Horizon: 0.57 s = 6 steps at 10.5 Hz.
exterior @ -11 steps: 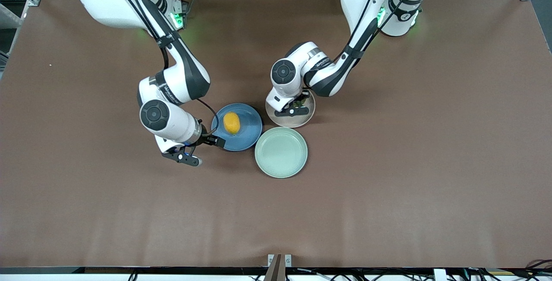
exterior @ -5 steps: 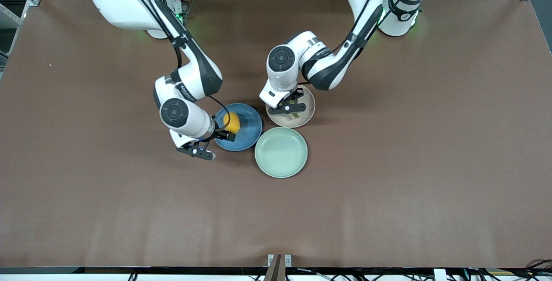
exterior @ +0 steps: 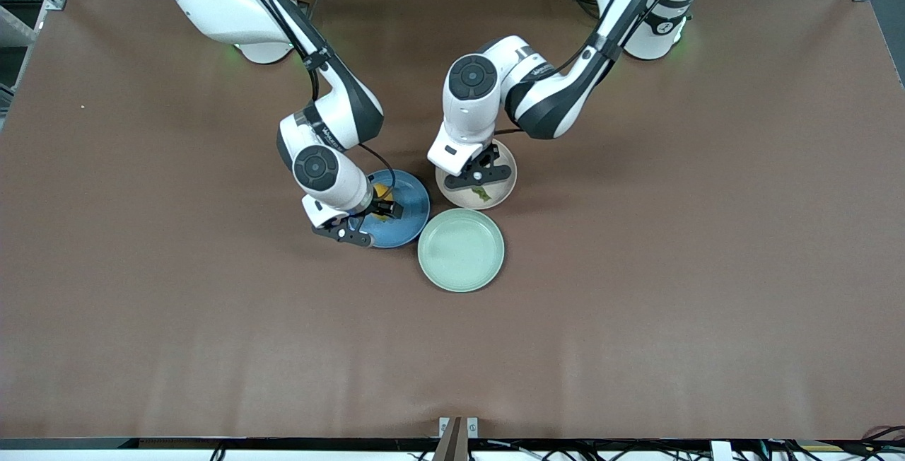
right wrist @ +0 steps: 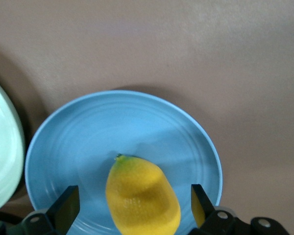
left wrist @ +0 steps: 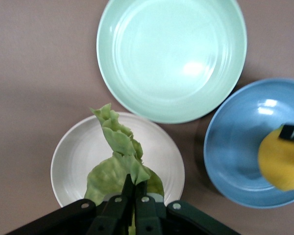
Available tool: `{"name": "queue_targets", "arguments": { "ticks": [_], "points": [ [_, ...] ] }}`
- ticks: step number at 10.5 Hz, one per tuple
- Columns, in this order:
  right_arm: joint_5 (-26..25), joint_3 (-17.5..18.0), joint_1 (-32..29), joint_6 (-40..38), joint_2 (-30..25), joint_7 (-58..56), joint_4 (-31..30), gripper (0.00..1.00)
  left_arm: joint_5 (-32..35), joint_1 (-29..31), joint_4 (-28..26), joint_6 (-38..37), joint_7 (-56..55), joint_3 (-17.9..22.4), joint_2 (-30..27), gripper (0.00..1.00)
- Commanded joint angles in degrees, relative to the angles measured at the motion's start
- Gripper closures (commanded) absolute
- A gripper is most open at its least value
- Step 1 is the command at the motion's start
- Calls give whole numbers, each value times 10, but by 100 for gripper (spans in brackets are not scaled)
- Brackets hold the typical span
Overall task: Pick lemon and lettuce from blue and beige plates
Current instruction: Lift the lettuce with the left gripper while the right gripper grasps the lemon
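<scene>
Lemon bracketed by the right gripper, lettuce pinched by the left gripper, both over their plates.

The lemon (right wrist: 143, 194) lies on the blue plate (right wrist: 78, 142) between the right gripper's (right wrist: 132, 208) spread fingers, not yet clamped; its smooth oval rind could squirt out or roll if the fingers close off-centre. The lettuce (left wrist: 120, 164) hangs over the beige plate (left wrist: 73, 152), its base nipped in the left gripper's (left wrist: 134, 188) closed fingers; the thin grip on a floppy leaf could tear or slip as it lifts. Count: one lemon, one lettuce leaf, three plates touching or nearly so on the brown surface (exterior: 672, 270) (blue, beige and an empty mint-green plate (exterior: 461, 249) nearest the front camera), two grippers.
</scene>
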Motion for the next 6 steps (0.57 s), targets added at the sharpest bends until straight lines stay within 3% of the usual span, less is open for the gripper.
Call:
{"name": "queue_targets", "arguments": {
  "ticks": [1,4,6],
  "points": [
    [-1,-3,10,13,-40,10,-47,0,-2,25,15,-2,-6,2,-8,100],
    [-2,-4,18,18,-41,17,-55,0,1,72,36,-4,41,2,-12,100],
    [-2,-5,29,78,-40,29,-86,0,2,103,38,-5,86,1,-16,100]
  ]
}}
